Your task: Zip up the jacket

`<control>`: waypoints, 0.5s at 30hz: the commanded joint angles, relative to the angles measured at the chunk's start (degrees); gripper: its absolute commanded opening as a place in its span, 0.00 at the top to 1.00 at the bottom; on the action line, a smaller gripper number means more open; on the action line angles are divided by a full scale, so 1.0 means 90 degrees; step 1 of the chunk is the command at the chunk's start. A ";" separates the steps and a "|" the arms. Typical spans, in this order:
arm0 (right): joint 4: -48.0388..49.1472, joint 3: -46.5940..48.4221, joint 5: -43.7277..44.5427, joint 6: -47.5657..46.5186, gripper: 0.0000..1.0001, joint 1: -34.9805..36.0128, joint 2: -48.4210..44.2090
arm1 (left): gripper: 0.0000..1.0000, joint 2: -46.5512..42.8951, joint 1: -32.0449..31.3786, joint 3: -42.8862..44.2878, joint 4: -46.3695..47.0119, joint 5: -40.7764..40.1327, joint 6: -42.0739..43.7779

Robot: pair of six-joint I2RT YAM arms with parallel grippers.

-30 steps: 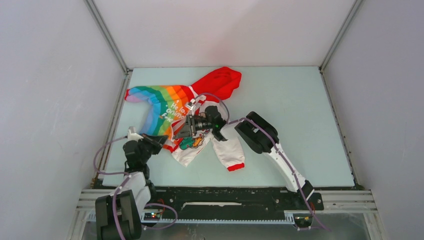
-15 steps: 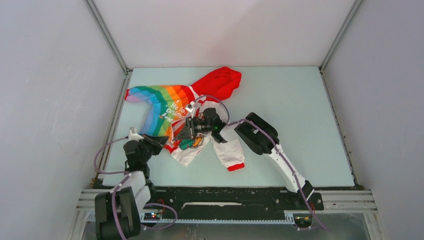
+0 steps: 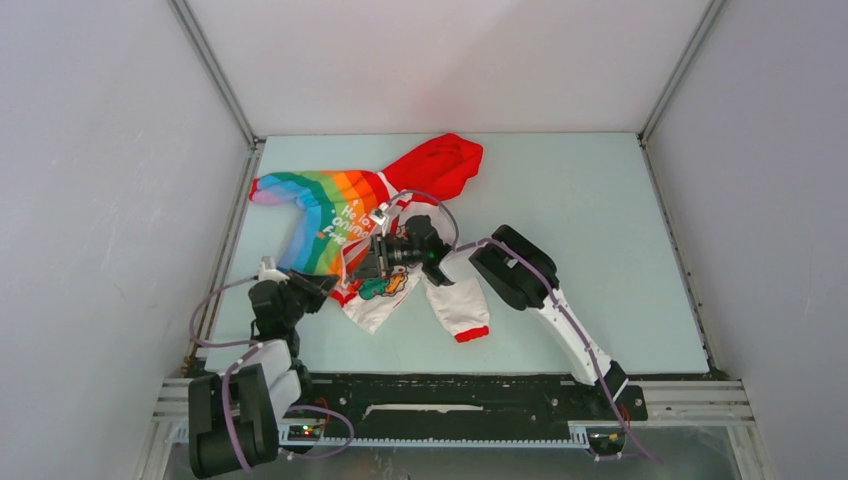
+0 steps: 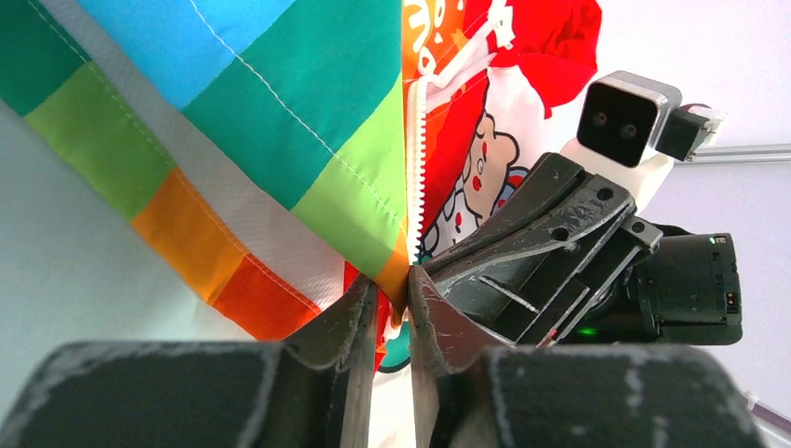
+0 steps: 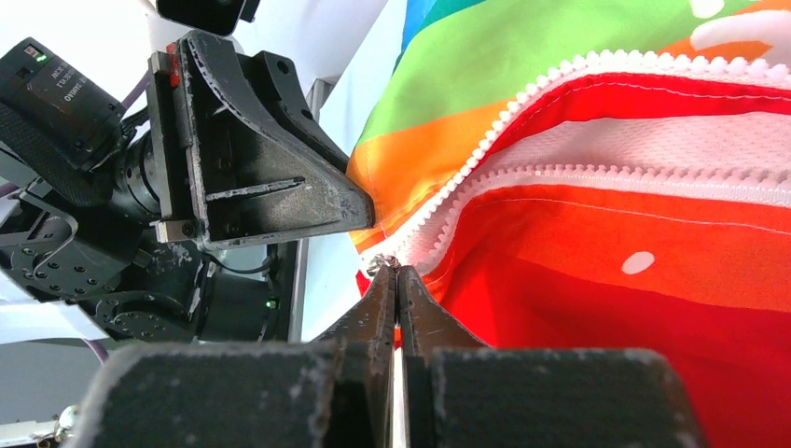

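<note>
Currently: one jacket (image 3: 345,222), one zipper (image 5: 536,89), unzipped. I see two pincers at the jacket's hem: left gripper (image 4: 392,291) nipping the rainbow corner, right gripper (image 5: 396,271) clamped on the zipper's foot.

Pale blue table (image 3: 600,250), white walls (image 3: 450,60)
</note>
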 commanded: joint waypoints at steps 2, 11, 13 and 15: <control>0.0102 0.0231 0.0076 -0.0065 1.00 0.0051 -0.0320 | 0.77 0.0195 -0.0027 0.0278 0.0168 -0.0061 0.0066; -0.1165 0.0212 0.0662 -0.0765 1.00 0.0080 -0.0805 | 1.00 0.0499 -0.0086 0.0501 -0.0337 0.0047 0.0375; -0.2123 0.0299 0.1220 -0.1598 1.00 0.0122 -0.1057 | 1.00 0.0457 -0.0088 0.0532 -0.0579 0.0052 0.0450; -0.3267 0.0625 0.1562 -0.2343 1.00 0.0146 -0.1174 | 1.00 0.0376 -0.0112 0.0696 -0.1152 -0.0072 0.0716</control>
